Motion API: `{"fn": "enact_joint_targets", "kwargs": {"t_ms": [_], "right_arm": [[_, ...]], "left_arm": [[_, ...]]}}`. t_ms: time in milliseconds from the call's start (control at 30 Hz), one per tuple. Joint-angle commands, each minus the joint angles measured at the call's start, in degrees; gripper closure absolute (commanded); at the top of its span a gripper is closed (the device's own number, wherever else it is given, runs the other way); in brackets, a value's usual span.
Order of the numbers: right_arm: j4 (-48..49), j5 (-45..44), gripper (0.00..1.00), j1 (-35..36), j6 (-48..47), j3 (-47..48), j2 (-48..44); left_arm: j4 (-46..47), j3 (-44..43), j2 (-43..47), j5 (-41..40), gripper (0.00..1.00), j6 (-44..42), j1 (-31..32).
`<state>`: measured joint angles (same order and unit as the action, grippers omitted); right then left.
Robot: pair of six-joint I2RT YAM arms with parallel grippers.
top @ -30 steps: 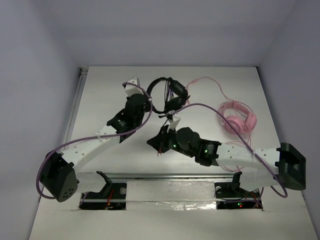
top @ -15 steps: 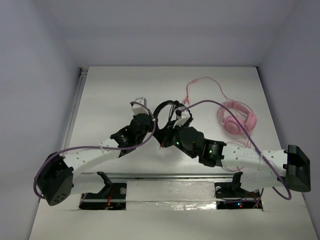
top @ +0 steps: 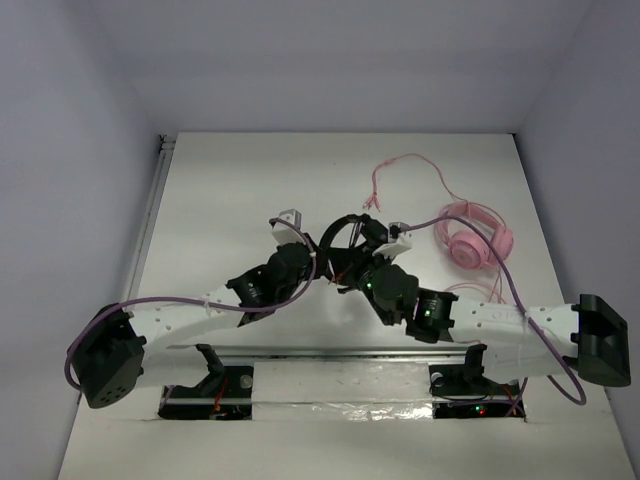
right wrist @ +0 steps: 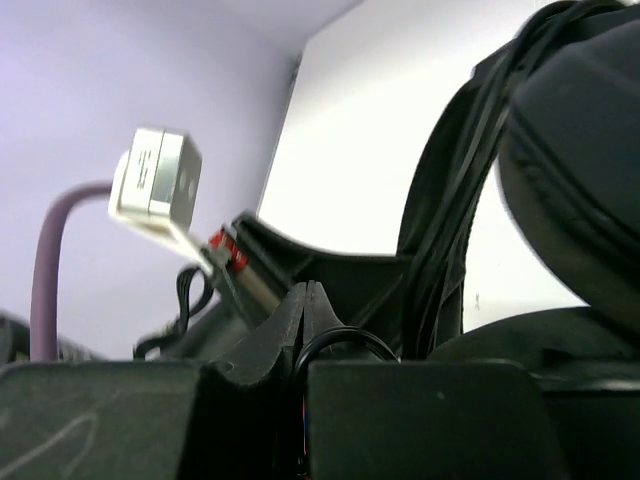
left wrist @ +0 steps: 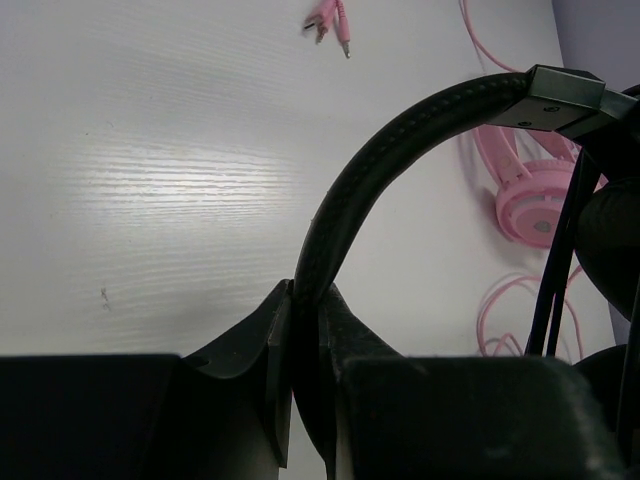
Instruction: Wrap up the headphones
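Pale lilac walls close in a white counter (top: 220, 200), with both arms reaching in from the near edge to meet at its middle. The black headphones (left wrist: 342, 195) hang there between the two arms, raised off the counter, the headband arching upward and one big earcup (right wrist: 580, 170) close in front of the right wrist camera. The pink headphones (top: 470, 240) lie flat on the counter to the right, apart from the black ones, and their pink cable (top: 420, 165) trails in loose curves toward the far edge. The left pincer (left wrist: 305, 320) is clamped on the black headband near its middle, a finger pressed against each side. The right pincer (right wrist: 305, 300) is closed almost completely on the thin black cable (right wrist: 345, 335), a small loop of which bulges out beside its fingers. More strands of that cable run up along the headband. The pink plug (left wrist: 330, 20) lies on bare counter beyond.
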<state>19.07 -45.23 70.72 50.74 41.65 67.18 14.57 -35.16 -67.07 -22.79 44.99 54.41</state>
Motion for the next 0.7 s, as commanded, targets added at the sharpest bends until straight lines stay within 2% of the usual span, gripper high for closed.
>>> {"fn": "enact_joint_targets", "kwargs": {"t_ms": [0,100,333,500,667], "right_arm": [[7.8,-11.9,1.0,-0.3,3.8,1.3,-1.5],[7.1,-15.1,1.0,-0.3,5.5,2.5,0.6],[-2.8,-25.2,1.0,-2.9,13.9,4.9,7.9],[-12.6,-25.3,1.0,-8.3,25.6,4.9,8.9],[-11.2,-22.0,1.0,-12.8,26.5,3.2,6.9]], "left_arm": [[-0.5,0.2,-0.3,-1.1,1.0,0.5,2.6],[-4.3,-2.6,-2.3,-4.0,1.0,0.8,4.5],[-11.1,-11.1,-7.6,-10.0,1.0,-1.0,7.7],[-10.9,-12.9,-9.8,-10.0,1.0,-1.5,8.3],[-7.6,-12.3,-10.2,-8.9,1.0,-1.7,8.3]]}}
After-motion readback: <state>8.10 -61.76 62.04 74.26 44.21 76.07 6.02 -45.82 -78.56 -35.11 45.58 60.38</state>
